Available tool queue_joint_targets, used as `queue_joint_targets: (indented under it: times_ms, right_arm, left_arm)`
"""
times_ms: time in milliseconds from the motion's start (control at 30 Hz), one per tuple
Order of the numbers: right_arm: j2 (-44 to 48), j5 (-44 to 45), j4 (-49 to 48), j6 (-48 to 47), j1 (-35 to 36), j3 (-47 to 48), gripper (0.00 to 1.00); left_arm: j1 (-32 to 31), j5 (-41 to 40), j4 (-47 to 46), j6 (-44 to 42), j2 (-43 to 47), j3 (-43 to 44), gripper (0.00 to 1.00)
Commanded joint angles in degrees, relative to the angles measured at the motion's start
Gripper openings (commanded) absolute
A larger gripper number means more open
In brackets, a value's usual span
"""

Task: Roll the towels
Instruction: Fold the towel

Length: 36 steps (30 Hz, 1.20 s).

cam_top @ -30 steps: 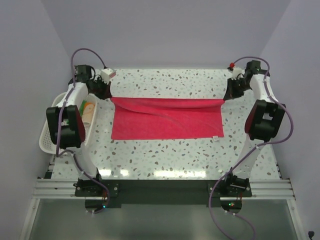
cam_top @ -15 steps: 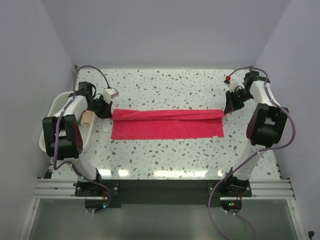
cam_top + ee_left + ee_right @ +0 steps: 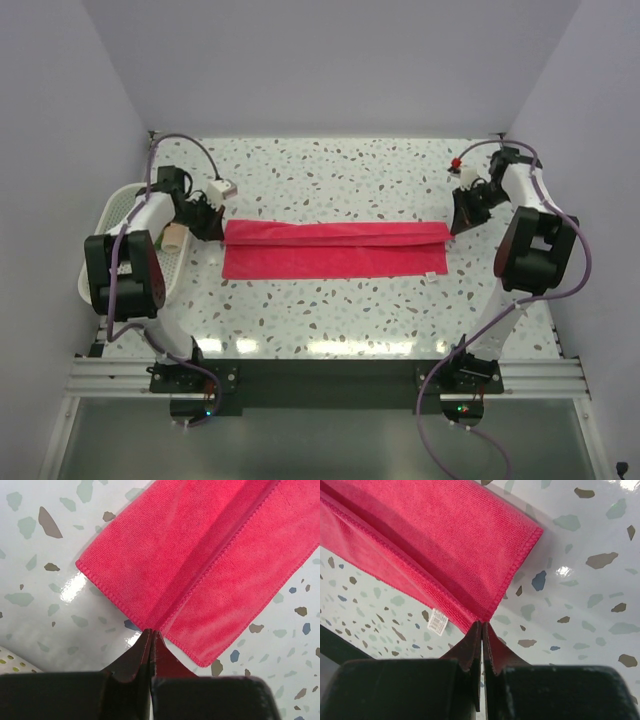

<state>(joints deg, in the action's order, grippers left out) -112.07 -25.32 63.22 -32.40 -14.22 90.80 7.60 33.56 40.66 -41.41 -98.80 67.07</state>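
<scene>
Speckled table (image 3: 330, 310), with the pink-red towel (image 3: 335, 250) partly folded between my two arms, its upper layer's edge held up off the table.
At far left I see the white basket (image 3: 108, 215). Just right of it, my left gripper (image 3: 150, 636) is pinched closed on the towel's left short edge, at the fold line. The towel stretches as a long folded band across mid-table. My right gripper (image 3: 482, 625) is clamped on its right-hand corner, near the white label (image 3: 438, 622).
</scene>
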Motion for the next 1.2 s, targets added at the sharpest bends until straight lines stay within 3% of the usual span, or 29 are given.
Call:
queue_joint_targets:
  times_ms: [0,233,367,600,1167]
  right_arm:
    - [4.31,-0.17,4.36,-3.62,-0.37,0.79,0.00]
    - [6.25,3.44,3.58,-7.85,-0.37,-7.65,0.00]
    - [4.33,3.52,-1.51,-6.62,-0.37,-13.71,0.00]
    - [3.00,3.70,-4.86,-5.57,-0.37,-16.45,0.00]
    - [2.56,3.61,-3.10,-5.57,-0.37,-12.58,0.00]
  left_arm:
    - [0.58,1.16,4.76,-3.40,5.36,1.23,0.00]
    - [0.67,-1.92,5.74,-7.72,10.21,-8.61,0.00]
    - [0.49,-2.19,0.56,-5.70,8.55,-14.67,0.00]
    - [0.58,-2.62,-3.31,-3.24,5.38,-16.09,0.00]
    - [0.67,-2.89,-0.58,-3.94,6.52,-13.37,0.00]
